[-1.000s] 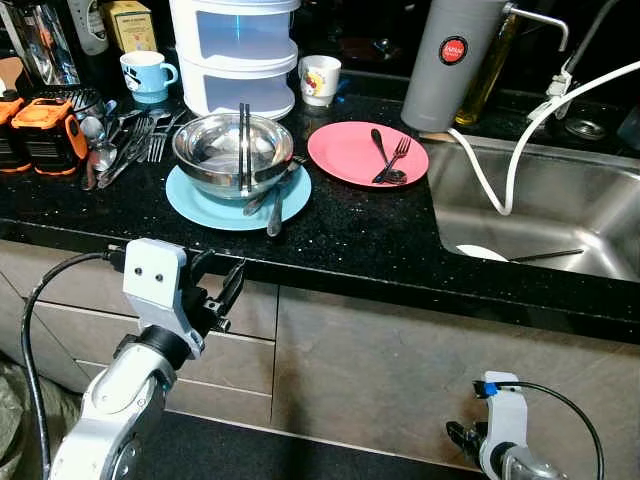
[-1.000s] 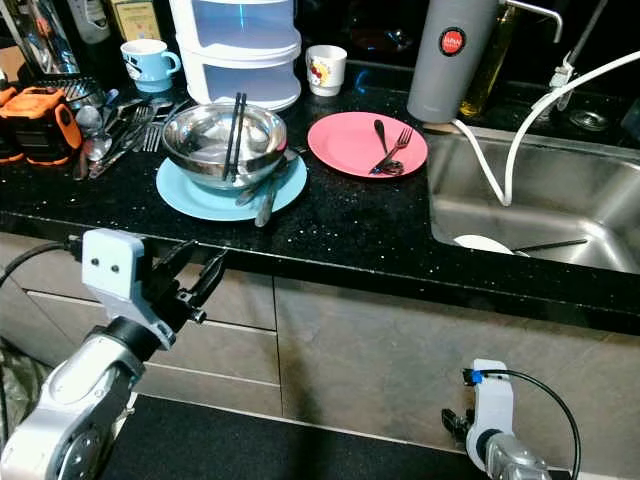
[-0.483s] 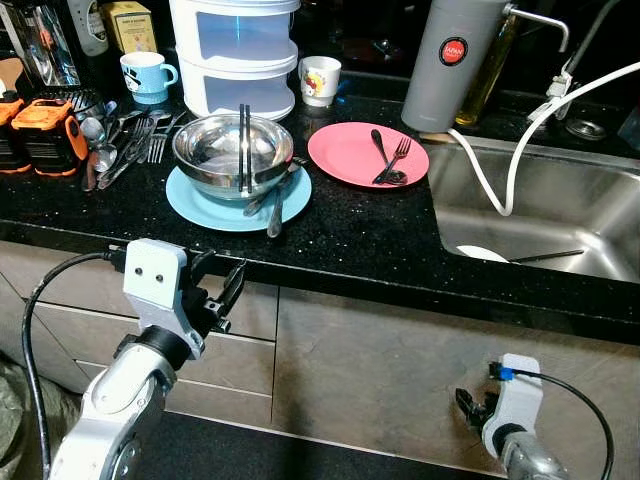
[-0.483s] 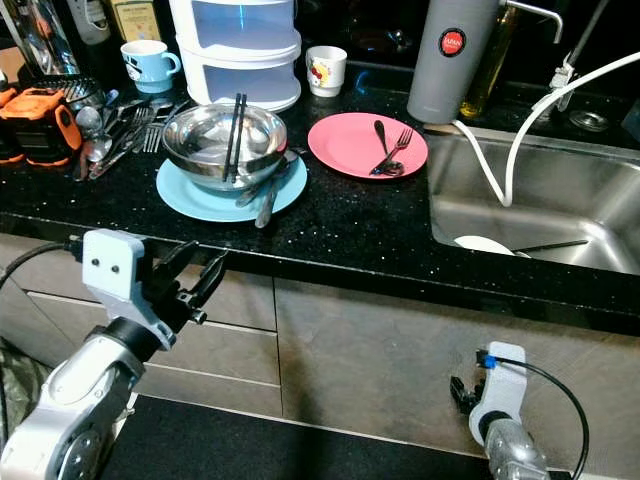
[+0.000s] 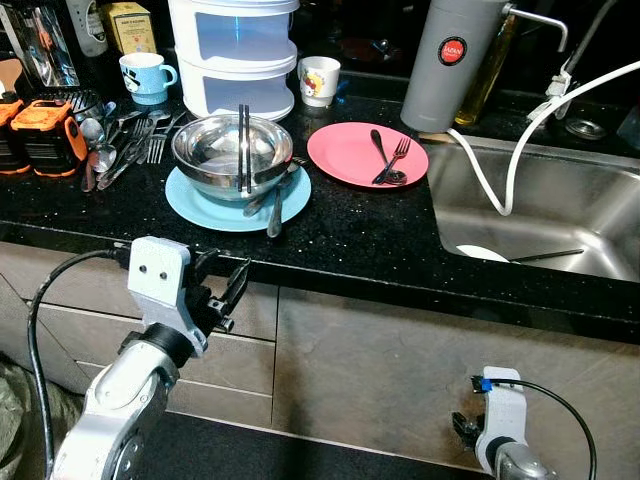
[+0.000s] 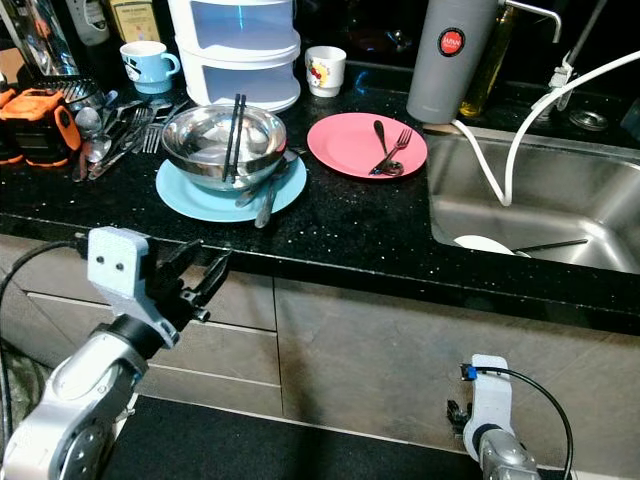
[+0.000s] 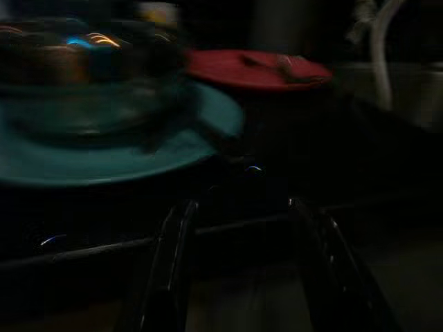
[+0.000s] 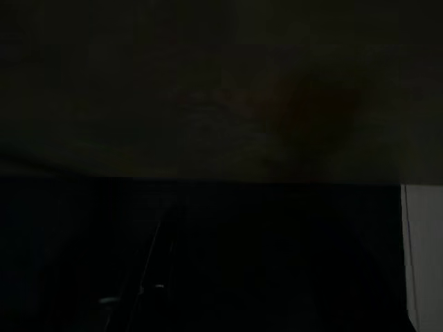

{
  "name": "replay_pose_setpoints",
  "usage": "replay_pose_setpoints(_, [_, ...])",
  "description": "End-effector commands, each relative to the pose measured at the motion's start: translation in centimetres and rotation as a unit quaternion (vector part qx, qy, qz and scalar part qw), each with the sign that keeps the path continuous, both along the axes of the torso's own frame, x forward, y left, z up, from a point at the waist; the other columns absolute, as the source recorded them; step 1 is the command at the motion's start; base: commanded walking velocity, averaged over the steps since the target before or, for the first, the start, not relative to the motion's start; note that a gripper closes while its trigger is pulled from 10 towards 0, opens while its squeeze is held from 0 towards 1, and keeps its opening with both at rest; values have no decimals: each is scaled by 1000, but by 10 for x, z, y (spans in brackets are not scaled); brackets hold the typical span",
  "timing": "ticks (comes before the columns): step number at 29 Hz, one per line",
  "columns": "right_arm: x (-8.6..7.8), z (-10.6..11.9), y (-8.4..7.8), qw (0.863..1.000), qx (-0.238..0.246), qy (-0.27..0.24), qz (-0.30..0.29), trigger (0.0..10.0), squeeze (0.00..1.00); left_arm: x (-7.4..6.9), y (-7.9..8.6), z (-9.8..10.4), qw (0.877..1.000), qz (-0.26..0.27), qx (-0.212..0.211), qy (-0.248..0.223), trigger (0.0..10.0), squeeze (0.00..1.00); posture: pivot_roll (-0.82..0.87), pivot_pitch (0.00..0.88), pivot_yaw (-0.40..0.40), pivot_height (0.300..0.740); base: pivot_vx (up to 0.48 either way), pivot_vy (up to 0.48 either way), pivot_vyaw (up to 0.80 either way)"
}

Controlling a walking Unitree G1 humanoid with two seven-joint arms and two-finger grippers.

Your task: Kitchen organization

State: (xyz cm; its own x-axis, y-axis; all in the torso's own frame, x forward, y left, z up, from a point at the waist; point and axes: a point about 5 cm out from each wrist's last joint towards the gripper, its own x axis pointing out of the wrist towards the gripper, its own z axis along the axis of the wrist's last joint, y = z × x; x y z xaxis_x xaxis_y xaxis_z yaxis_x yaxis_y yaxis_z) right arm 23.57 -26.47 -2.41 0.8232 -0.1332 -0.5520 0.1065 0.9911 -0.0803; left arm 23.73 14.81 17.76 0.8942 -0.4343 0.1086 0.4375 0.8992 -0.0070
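Note:
A steel bowl (image 5: 232, 150) with black chopsticks (image 5: 243, 140) across it rests on a light blue plate (image 5: 215, 208) on the black counter (image 5: 340, 240). A spoon and knife lean on that plate's rim. To its right, a pink plate (image 5: 350, 155) carries a dark fork and spoon (image 5: 388, 160). My left gripper (image 5: 222, 285) is open, held just below the counter's front edge in front of the blue plate (image 7: 104, 152); its fingers (image 7: 169, 263) hold nothing. Low by the cabinet front hangs my right gripper (image 5: 465, 430).
Loose cutlery (image 5: 130, 140), orange tools (image 5: 40, 130), a blue mug (image 5: 147, 75), a white cup (image 5: 320, 80) and stacked white containers (image 5: 237, 55) crowd the counter's back left. A grey flask (image 5: 448, 65) stands by the sink (image 5: 590, 215), which holds a white plate (image 5: 482, 253) and a white hose (image 5: 500, 160).
My right arm rose a little half a second ago and has dropped back low. The left arm has barely shifted.

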Motion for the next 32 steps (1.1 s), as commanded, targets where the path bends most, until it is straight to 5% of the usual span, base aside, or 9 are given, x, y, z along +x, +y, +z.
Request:
replay_pose_setpoints(1, [-11,-7,-4,1000,-6,26,-8,10000,0,-2,-5,3,1000,-20,1,-1,10000,0,100,31,-40,740,0,0,-788])
replay_pose_setpoints(10, [-12,-9,-2,1000,-9,29,-5,10000,0,4,3,26,999,-10,6,-40,10000,0,99,37,-41,740,0,0,-799])
replay_pose_setpoints(19, [-11,-7,-2,1000,-8,16,0,10000,0,18,5,66,994,28,-4,-105,10000,0,95,38,-41,740,0,0,0])
replay_pose_setpoints(25, [-11,-6,-2,1000,-9,16,4,10000,0,25,-1,74,992,31,-16,-118,10000,0,97,38,-44,740,0,0,0])
replay_pose_setpoints(32, [-11,-7,-2,1000,-9,21,2,10000,0,26,-26,61,995,19,-33,-91,10000,0,95,43,-41,740,0,0,0])
